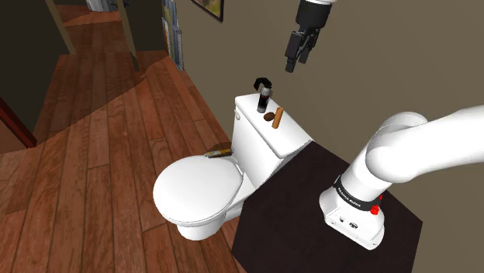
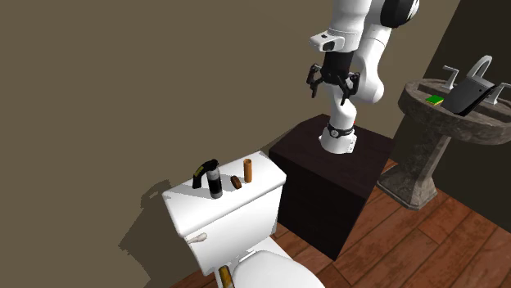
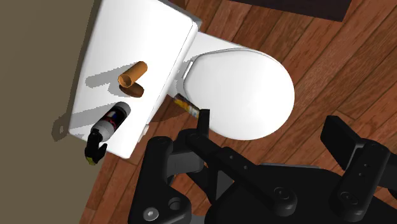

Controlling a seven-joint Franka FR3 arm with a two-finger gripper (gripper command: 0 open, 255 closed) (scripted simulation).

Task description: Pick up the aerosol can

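My gripper (image 2: 333, 88) hangs high near the wall, fingers apart, holding nothing. The aerosol can (image 1: 264, 95) stands upright well below it, on the toilet tank lid (image 1: 288, 136). A brown tube (image 1: 277, 118) stands upright near the can.

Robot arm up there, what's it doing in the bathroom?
The white arm's black two-finger gripper hangs open, high above the white toilet tank, and it holds nothing. The thing it is after, a dark aerosol can with a black nozzle, stands upright on the tank's lid, next to a short brown tube. The can has not been picked up yet, and the gripper is well clear of it.
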